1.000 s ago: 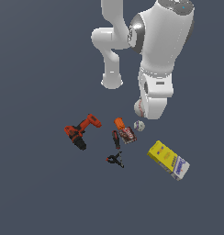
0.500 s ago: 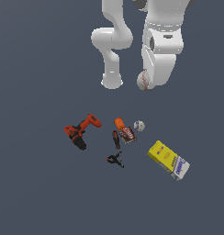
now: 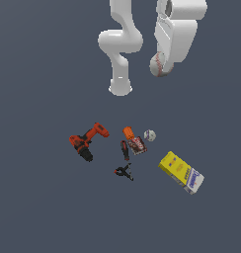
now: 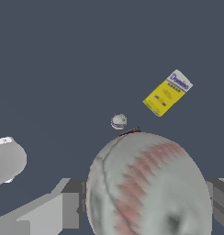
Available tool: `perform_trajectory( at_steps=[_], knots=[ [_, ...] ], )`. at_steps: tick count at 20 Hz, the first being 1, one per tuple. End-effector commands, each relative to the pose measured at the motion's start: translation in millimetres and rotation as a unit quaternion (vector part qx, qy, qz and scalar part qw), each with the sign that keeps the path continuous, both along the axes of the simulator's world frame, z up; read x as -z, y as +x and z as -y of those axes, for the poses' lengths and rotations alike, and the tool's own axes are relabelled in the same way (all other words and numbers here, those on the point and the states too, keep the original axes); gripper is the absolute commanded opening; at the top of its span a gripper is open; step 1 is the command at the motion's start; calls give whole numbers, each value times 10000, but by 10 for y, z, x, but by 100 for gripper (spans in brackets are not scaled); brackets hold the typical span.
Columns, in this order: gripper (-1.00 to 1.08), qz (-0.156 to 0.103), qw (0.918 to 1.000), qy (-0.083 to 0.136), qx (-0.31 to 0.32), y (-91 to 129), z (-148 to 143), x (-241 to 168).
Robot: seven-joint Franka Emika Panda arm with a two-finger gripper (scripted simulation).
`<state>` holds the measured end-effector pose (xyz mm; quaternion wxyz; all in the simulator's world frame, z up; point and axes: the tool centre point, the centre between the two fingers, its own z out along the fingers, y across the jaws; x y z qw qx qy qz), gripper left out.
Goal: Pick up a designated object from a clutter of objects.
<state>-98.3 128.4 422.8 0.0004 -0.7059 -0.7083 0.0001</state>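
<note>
The baseball [image 3: 158, 64] is sitting between the two fingers of the gripper [image 4: 146, 206], which is pinching it from both sides; in the wrist view it is filling most of the space between the grey fingers [image 4: 70, 209], with its red stitching showing. In the exterior view the ball is hanging high above the floor, well apart from the rest of the clutter, tucked under the white hand of the arm [image 3: 174, 34].

The arm is rising from its base [image 3: 120, 86] near the top of the exterior view, bending over, with its hand pointing down toward the floor.

Below, the other things are lying on the dark floor [image 3: 43, 207]. The red-and-black drill [image 3: 87, 141] is lying toward the exterior view's left. The red-brown packet [image 3: 134, 141] is lying near the middle with the small ball [image 3: 149, 135] just beside it, the dark marker [image 3: 124, 149] on its other side, and the black clamp [image 3: 124, 172] nearby. The yellow-and-white box [image 3: 181, 171] is lying toward the exterior view's right, apart from the others
</note>
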Motion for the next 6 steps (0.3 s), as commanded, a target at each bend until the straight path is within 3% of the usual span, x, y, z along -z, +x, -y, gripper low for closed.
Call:
perform_trajectory(
  at_steps=[1, 6],
  knots=[
    [-100, 3, 10000, 0, 2, -40, -1, -87],
    [-100, 3, 10000, -2, 6, -58, -1, -143]
  ],
)
